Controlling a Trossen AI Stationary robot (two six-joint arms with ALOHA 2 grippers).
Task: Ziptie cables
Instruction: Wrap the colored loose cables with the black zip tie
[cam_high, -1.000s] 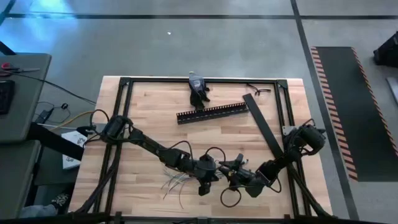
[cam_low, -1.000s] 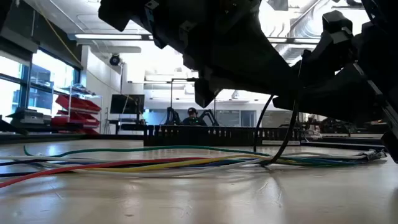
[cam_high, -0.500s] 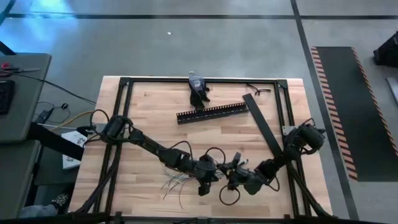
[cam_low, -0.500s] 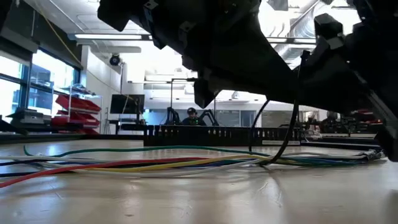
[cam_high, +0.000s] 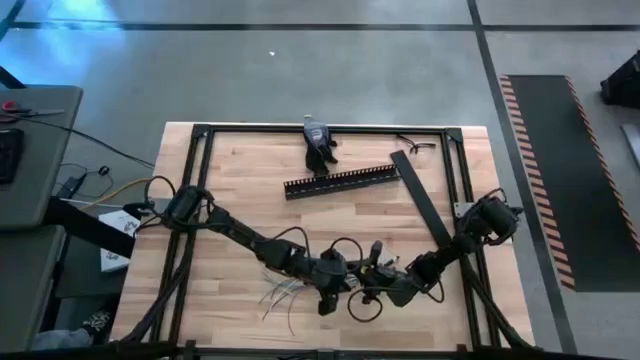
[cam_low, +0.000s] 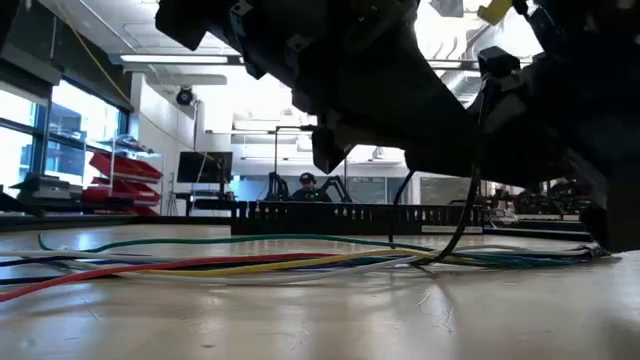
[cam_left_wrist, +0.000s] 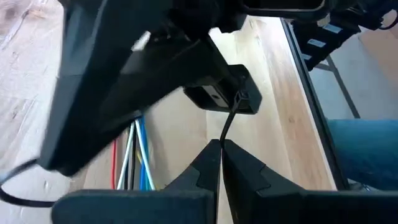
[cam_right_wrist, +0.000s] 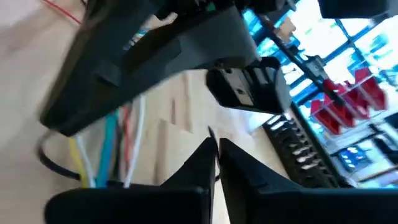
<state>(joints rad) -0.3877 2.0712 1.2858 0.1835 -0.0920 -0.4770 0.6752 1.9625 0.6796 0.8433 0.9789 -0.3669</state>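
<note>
Table (cam_high: 240, 180) and left gripper (cam_high: 325, 300) look as they did a second ago, but the right gripper (cam_high: 372, 290) has slid in toward the left one at the near edge. Both grippers are pinched closed, each on a thin black tie (cam_left_wrist: 230, 118). The cables (cam_low: 250, 262) lie flat on the wood, fanning out just beside and under the left fingers (cam_left_wrist: 205, 168).

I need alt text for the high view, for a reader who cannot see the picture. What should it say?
Seen from above, two dark robot arms meet low over the near edge of a pale wooden table, the left gripper and right gripper close together beside a loose bundle of thin pale wires. Farther back lie a black comb-edged duct and a flat black strip.
</note>
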